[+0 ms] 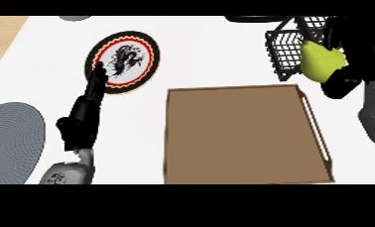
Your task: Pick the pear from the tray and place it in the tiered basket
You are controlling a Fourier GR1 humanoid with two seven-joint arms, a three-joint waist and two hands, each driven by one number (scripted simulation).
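Left robot hand [93, 85] rests by us, fingers straight, beside the empty tray [242, 137]. We have the pear [322, 61] grasped in the right robot hand [341, 85], against the tiered basket [287, 47]; next, we judge, lower and release inside.

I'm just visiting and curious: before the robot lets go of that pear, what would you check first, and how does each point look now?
1. Pear held in right hand: ok.
2. Pear off the tray: ok.
3. Pear at the tiered basket: ok.
4. Pear fully inside the basket: cannot tell.
5. Left hand away from basket, over the plate: ok.
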